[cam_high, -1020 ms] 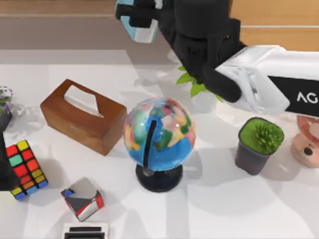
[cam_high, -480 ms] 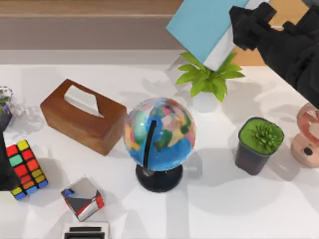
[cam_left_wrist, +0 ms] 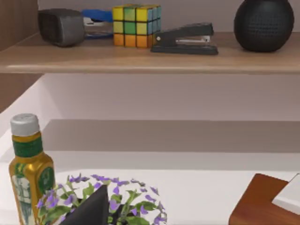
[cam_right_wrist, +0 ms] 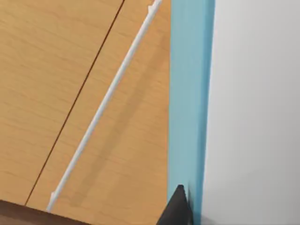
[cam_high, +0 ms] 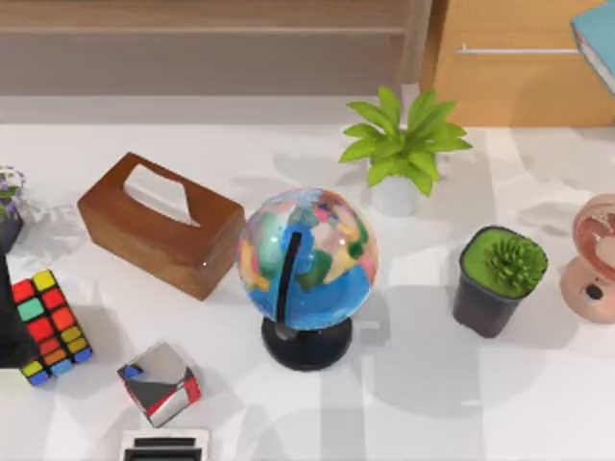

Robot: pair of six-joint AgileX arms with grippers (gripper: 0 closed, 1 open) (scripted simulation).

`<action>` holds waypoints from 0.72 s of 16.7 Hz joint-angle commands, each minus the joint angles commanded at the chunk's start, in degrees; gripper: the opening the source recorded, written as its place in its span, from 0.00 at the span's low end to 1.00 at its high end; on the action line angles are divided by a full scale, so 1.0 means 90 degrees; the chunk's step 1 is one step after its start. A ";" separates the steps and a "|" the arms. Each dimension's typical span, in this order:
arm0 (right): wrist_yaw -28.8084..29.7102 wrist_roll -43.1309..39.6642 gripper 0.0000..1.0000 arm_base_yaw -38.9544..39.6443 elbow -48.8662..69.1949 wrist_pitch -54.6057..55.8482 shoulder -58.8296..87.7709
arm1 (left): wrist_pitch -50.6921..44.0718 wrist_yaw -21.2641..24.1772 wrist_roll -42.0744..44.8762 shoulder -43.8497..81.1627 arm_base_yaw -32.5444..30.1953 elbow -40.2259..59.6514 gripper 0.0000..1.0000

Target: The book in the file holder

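Teal-blue book (cam_high: pixel 598 36) at the top view's upper right edge, off the tabletop (cam_high: pixel 423 384), before a wooden cabinet (cam_high: pixel 509 77). In the right wrist view, book edge against one dark finger (cam_right_wrist: pixel 177 208); grip state indeterminable. No legible writing.

A globe (cam_high: pixel 307 264) stands between a wooden tissue box (cam_high: pixel 160 223) and a potted succulent (cam_high: pixel 500 279).

Teal-blue book (cam_high: pixel 598 38), pale page edge, top view's upper-right corner
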 joint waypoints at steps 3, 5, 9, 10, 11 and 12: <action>-0.0438 0.0658 0.00 -0.1333 -0.0005 0.0175 0.0432 | 0.0000 0.0000 0.0000 0.0000 0.0000 0.0000 1.00; -0.0749 0.1062 0.00 -0.2026 0.0118 0.0308 0.0903 | 0.0000 0.0000 0.0000 0.0000 0.0000 0.0000 1.00; -0.1400 0.1722 0.00 -0.2741 0.0669 0.0627 0.2144 | 0.0000 0.0000 0.0000 0.0000 0.0000 0.0000 1.00; -0.1554 0.1854 0.00 -0.2810 0.0863 0.0722 0.2457 | 0.0000 0.0000 0.0000 0.0000 0.0000 0.0000 1.00; -0.1692 0.1967 0.00 -0.2839 0.1063 0.0817 0.2750 | 0.0000 0.0000 0.0000 0.0000 0.0000 0.0000 1.00; -0.1821 0.2071 0.00 -0.2854 0.1262 0.0910 0.3030 | 0.0000 0.0000 0.0000 0.0000 0.0000 0.0000 1.00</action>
